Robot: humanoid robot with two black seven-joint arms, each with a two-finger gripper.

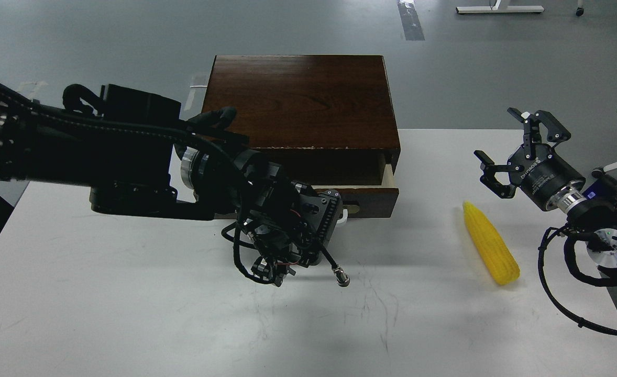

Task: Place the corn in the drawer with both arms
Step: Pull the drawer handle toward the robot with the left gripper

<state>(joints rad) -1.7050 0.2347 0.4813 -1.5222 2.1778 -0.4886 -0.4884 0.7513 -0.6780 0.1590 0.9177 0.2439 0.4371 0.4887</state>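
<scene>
The yellow corn [489,243] lies on the white table at the right, tip pointing away from me. The dark brown cabinet [298,99] stands at the table's back centre. Its drawer [374,196] is pulled partly out, and a strip of its pale side [388,175] shows. My left gripper [335,212] is at the drawer front, closed around the white handle [344,215], which it mostly hides. My right gripper [515,149] is open and empty, hovering just above and right of the corn's tip.
A loose cable with a metal plug [343,278] hangs from my left wrist over the table [130,293]. The table's back edge lies close behind the corn. Grey floor and a white stand [499,9] lie beyond the table.
</scene>
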